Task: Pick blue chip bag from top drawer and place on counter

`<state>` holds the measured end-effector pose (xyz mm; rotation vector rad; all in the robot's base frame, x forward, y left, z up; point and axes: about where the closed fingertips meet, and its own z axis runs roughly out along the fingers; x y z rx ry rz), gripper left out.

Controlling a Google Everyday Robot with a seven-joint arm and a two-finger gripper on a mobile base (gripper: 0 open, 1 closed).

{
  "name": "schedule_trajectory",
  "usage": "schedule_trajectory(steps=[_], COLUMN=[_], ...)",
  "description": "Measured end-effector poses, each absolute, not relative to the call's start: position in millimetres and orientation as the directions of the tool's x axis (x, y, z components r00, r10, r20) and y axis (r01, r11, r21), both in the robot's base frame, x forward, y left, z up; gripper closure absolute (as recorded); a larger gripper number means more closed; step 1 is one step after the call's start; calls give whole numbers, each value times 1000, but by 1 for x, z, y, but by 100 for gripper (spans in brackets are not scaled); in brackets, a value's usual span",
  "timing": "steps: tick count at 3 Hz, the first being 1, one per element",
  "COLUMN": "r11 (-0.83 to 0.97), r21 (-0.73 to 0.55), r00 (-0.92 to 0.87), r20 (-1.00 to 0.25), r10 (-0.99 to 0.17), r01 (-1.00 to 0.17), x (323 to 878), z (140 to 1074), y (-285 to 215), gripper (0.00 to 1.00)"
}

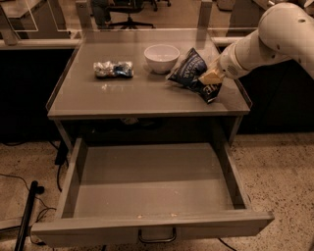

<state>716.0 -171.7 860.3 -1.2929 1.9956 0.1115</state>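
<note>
The blue chip bag point(189, 72) lies tilted on the right part of the counter point(142, 95), its lower corner touching the surface. My gripper point(209, 77) comes in from the right on a white arm and is opening at the bag's right edge. The top drawer point(147, 228) is pulled fully out below the counter. Its inside holds nothing, and its dark pull handle point(157, 238) shows at the front.
A white bowl point(161, 57) stands just left of the bag. A small silver-and-blue packet point(114, 69) lies further left on the counter. A black pole point(27, 215) and cables are on the floor at the left. An office chair point(128, 14) stands behind.
</note>
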Motion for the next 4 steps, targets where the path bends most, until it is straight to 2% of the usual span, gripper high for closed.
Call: schedule_trajectory(steps=[3,4], r11=[488,487], r21=[-307,-307], r00=[-215,-215], r20=[-622,-622], r10=[-753,-753], r01=[-817,-818], x=[716,716], z=[860,860], y=[-172,-172], gripper=[13,0])
